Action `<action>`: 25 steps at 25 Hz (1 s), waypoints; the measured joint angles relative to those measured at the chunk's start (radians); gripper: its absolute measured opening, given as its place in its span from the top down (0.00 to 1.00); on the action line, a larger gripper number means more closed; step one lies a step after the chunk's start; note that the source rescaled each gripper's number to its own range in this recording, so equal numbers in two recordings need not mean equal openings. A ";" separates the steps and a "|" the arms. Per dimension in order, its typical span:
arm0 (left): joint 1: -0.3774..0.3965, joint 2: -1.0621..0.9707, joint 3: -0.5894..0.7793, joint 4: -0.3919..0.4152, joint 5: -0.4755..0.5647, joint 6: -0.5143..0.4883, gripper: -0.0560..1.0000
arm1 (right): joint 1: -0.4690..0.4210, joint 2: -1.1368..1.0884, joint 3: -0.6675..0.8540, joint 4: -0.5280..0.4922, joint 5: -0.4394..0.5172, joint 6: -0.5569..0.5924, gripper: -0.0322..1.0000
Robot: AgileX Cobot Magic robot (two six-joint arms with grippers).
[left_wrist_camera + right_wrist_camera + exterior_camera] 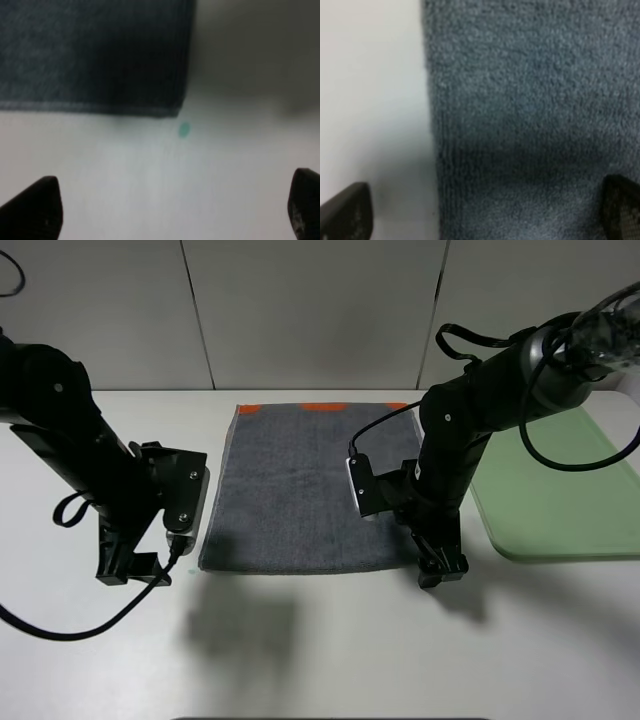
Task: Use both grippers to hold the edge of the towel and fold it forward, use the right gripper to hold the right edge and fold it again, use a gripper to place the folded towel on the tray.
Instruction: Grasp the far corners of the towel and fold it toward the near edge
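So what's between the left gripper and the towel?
Only bare table with a small green spot by the towel corner, seen in the left wrist view.

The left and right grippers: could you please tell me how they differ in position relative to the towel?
The left gripper is over bare table, just off the near left corner of the towel; the right gripper straddles the towel's right edge. Only table lies between the left gripper's jaws; towel edge lies between the right gripper's. Both are open, and neither holds the towel.
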State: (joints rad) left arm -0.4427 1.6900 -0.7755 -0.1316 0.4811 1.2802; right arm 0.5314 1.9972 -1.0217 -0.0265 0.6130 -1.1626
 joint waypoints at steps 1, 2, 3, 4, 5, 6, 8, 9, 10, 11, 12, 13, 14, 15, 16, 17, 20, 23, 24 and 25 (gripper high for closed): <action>-0.020 0.014 -0.003 0.000 -0.006 0.000 0.11 | 0.000 0.000 0.000 0.002 -0.003 0.000 0.00; -0.039 0.030 -0.012 0.000 -0.013 0.000 0.11 | 0.000 0.001 0.000 0.004 -0.004 0.000 0.00; -0.063 0.044 -0.026 -0.005 -0.020 0.000 0.11 | 0.000 0.001 0.000 0.004 -0.004 0.000 0.00; -0.086 0.063 -0.043 -0.011 -0.025 -0.004 0.11 | 0.000 0.001 0.000 0.004 -0.004 0.000 0.00; -0.103 0.082 -0.059 -0.013 -0.025 -0.011 0.11 | 0.000 0.001 0.000 0.007 -0.005 0.000 0.00; -0.121 0.100 -0.079 -0.015 -0.026 -0.023 0.11 | 0.000 0.001 0.000 0.007 -0.006 0.000 0.00; -0.145 0.134 -0.119 -0.019 -0.026 -0.038 0.11 | 0.000 0.001 0.000 0.015 -0.007 0.000 0.00; -0.151 0.149 -0.133 -0.020 -0.026 -0.046 0.11 | 0.000 0.001 0.000 0.019 -0.007 0.000 0.00; -0.155 0.160 -0.148 -0.021 -0.026 -0.053 0.11 | 0.000 0.001 0.000 0.027 -0.008 0.000 0.00; -0.158 0.171 -0.161 -0.023 -0.026 -0.057 0.11 | 0.000 0.001 0.000 0.027 -0.008 0.000 0.00; -0.160 0.179 -0.168 -0.024 -0.026 -0.060 0.11 | 0.000 0.001 0.000 0.027 -0.008 0.000 0.00; -0.160 0.186 -0.173 -0.025 -0.026 -0.061 0.11 | 0.000 0.001 0.000 0.027 -0.009 0.000 0.00; -0.160 0.189 -0.173 -0.025 -0.026 -0.061 0.11 | 0.000 0.001 0.000 0.027 -0.009 0.000 0.00; -0.160 0.195 -0.173 -0.026 -0.021 -0.061 0.11 | 0.000 0.001 0.000 0.027 -0.009 0.000 0.00; -0.160 0.201 -0.173 -0.026 -0.018 -0.061 0.11 | 0.000 0.001 0.000 0.027 -0.010 0.000 0.00; -0.160 0.206 -0.173 -0.026 -0.017 -0.061 0.11 | 0.000 0.001 0.000 0.027 -0.010 0.000 0.00; -0.160 0.225 -0.173 -0.026 -0.016 -0.061 0.11 | 0.000 0.001 0.000 0.027 -0.011 0.000 0.00; -0.160 0.240 -0.173 -0.026 -0.015 -0.062 0.12 | 0.000 0.001 0.000 0.027 -0.011 -0.001 0.00; -0.160 0.246 -0.174 -0.026 -0.015 -0.062 0.12 | 0.000 0.001 0.000 0.027 -0.011 -0.001 0.00; -0.160 0.249 -0.174 -0.026 -0.015 -0.062 0.12 | 0.000 0.001 0.000 0.027 -0.011 -0.001 0.00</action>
State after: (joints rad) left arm -0.6031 1.9387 -0.9493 -0.1575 0.4660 1.2182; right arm 0.5314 1.9979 -1.0217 0.0000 0.6019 -1.1634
